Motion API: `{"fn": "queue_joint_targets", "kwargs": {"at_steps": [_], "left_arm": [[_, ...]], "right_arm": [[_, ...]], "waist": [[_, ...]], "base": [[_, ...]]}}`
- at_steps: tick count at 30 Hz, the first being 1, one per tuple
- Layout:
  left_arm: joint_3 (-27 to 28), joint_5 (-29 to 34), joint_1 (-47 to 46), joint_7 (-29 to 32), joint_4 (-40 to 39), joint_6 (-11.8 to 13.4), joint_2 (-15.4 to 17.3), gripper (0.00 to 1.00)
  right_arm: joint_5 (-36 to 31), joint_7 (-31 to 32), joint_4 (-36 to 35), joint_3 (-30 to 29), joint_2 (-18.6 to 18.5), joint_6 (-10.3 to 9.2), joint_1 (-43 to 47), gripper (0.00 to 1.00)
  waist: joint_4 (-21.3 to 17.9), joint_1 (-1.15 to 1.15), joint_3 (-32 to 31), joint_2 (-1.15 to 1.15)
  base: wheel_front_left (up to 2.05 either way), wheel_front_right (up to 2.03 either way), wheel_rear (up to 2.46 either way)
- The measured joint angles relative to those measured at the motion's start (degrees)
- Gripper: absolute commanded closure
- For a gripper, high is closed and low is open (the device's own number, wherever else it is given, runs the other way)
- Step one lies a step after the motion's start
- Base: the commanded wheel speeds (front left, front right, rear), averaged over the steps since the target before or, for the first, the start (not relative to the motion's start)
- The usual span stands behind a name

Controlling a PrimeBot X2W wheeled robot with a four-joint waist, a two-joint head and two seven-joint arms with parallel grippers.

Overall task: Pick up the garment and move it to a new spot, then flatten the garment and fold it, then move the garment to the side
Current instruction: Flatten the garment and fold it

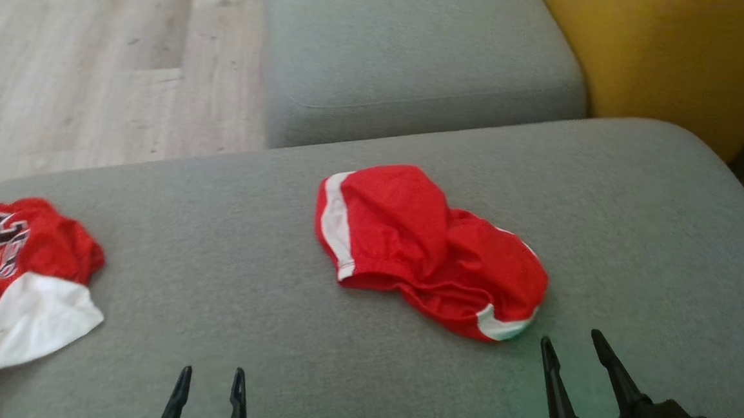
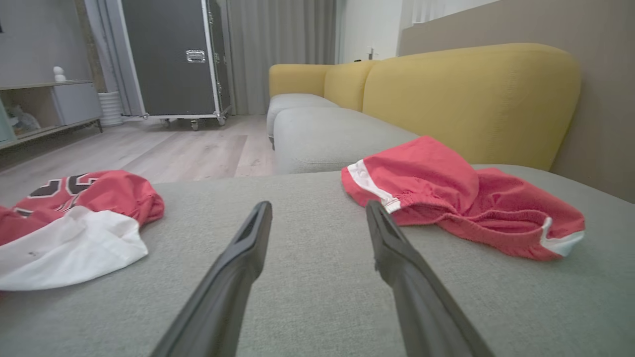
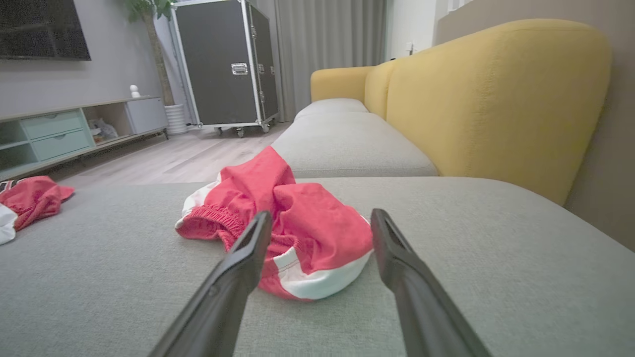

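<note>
A crumpled red garment [image 1: 431, 248] with white side stripes, a pair of shorts, lies near the middle of the grey sofa seat [image 1: 215, 238]. My right gripper [image 1: 571, 337] is open just in front of its near right end, fingers apart and touching nothing. In the right wrist view the garment [image 3: 302, 218] lies straight ahead of that gripper [image 3: 321, 213]. My left gripper [image 1: 212, 370] is open near the seat's front edge, well to the left of the garment. In the left wrist view its fingers [image 2: 318, 204] point past the garment [image 2: 446, 198], which lies ahead to the right.
A second red garment [image 1: 16, 278] with white lining and black print sits bunched at the seat's left end. Another grey cushion [image 1: 413, 56] lies beyond, a yellow backrest [image 1: 666, 52] at the right, and wooden floor [image 1: 97, 56] at the left.
</note>
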Motion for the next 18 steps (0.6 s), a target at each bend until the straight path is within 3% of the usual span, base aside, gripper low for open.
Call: {"fn": "queue_joint_targets", "kwargs": {"at_steps": [9, 18], "left_arm": [[-4.76, -1.83, -7.64, 0.0, 4.23, -2.85, -0.07, 0.0], [-13.95, -1.66, -22.92, 0.0, 19.98, -7.64, -0.29, 0.0]], "right_arm": [[0.0, 0.01, -0.81, -0.03, 0.0, 0.0, -1.21, 0.0], [-0.34, 0.0, -1.69, 0.64, 0.0, 0.0, -4.58, 0.0]], "waist": [[-7.64, 0.0, 2.6, 0.0], [-14.32, 0.01, 8.29, 0.0]], "base": [[0.0, 0.0, 0.0], [0.0, 0.0, 0.0]]}}
